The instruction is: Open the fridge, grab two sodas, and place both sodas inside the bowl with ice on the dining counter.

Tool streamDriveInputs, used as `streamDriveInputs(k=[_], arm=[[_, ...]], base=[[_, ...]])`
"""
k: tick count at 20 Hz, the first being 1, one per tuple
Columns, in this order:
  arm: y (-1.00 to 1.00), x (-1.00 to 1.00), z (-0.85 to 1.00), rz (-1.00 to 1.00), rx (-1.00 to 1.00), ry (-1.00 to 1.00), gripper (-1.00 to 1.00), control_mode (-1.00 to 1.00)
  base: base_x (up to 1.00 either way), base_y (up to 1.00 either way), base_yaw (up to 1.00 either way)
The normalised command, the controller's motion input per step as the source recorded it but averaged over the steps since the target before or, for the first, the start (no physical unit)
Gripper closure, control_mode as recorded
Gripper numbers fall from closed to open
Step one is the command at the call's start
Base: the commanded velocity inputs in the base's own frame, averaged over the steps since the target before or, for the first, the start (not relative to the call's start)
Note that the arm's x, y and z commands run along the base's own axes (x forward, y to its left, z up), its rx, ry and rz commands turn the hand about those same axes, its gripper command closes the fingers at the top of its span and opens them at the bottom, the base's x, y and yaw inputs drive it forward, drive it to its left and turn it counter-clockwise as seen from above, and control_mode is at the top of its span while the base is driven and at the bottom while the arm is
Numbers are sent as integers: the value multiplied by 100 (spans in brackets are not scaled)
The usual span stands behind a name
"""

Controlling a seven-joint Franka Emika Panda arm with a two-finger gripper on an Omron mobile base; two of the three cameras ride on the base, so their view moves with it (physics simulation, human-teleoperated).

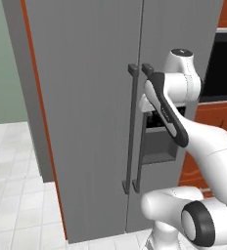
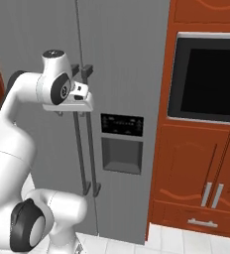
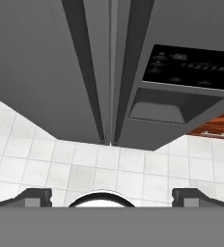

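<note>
The tall grey fridge (image 1: 86, 122) (image 2: 122, 59) (image 3: 36, 72) stands with both doors closed. Its two dark bar handles (image 1: 131, 127) (image 2: 80, 149) (image 3: 87, 72) run side by side down the middle seam. The dispenser recess (image 1: 157, 146) (image 2: 121, 155) (image 3: 157, 112) sits in the right door. My gripper (image 2: 71, 112) (image 3: 113, 195) hangs just in front of the upper part of the handles and points down along the doors. Its fingers are spread wide, open, with nothing between them. The sodas, the bowl and the dining counter are out of view.
A black wall oven (image 2: 208, 79) (image 1: 223, 63) is set in reddish-brown cabinets (image 2: 196, 173) to the right of the fridge. White tiled floor (image 1: 17, 195) (image 3: 109, 164) lies in front and to the left. A green wall (image 1: 3, 73) stands at the far left.
</note>
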Motion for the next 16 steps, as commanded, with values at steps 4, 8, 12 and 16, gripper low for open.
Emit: streamDriveInputs(k=[4, 8, 12, 16], arm=[[0, 0, 0, 0, 0, 0, -100, 100], [0, 0, 0, 0, 0, 0, -100, 100], [0, 0, -8, 1, -1, 0, -100, -100], [0, 42, -20, 1, 0, -13, -100, -100]], base=[[-41, 0, 0], [-40, 0, 0], [-8, 0, 1], [0, 0, 0]])
